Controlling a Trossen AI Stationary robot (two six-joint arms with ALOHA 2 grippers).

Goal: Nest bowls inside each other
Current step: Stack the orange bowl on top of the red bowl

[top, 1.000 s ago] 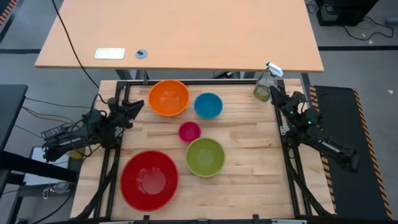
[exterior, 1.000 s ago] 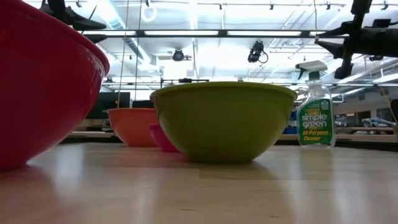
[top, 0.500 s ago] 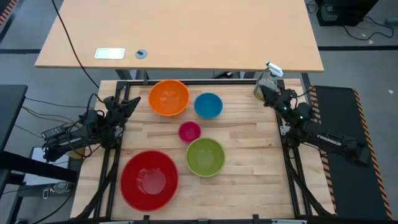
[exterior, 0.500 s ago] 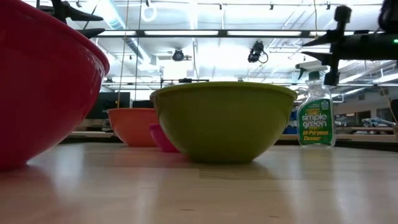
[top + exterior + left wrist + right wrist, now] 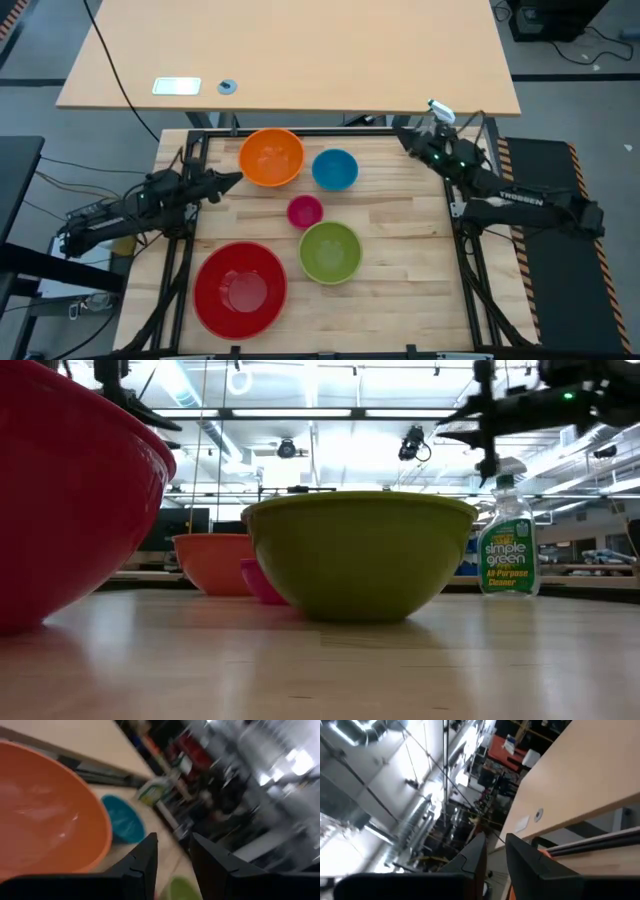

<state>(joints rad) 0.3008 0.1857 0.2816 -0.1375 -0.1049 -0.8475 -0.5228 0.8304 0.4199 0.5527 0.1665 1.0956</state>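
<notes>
Five bowls stand apart on their bases on the wooden table (image 5: 400, 260): orange (image 5: 271, 157) and blue (image 5: 335, 169) at the far side, magenta-pink (image 5: 305, 211) in the middle, lime green (image 5: 330, 251) and red (image 5: 240, 288) nearer. My left gripper (image 5: 236, 179) hovers part open at the table's left edge, just near of the orange bowl (image 5: 45, 820), pointing level across the table. My right gripper (image 5: 402, 137) hangs high at the far right corner, slightly open, its fingers (image 5: 517, 852) with nothing between them.
A clear spray bottle (image 5: 508, 550) stands at the far right corner, partly under my right arm (image 5: 500, 190). A beige desk (image 5: 290, 50) lies beyond the far edge. Black frame rails (image 5: 470, 290) run along both sides of the table.
My right gripper has risen and swung from the table's right edge toward the far edge and left, passing over the spray bottle. My left gripper has turned at the left edge and now points more toward the table's middle. No bowl has moved.
</notes>
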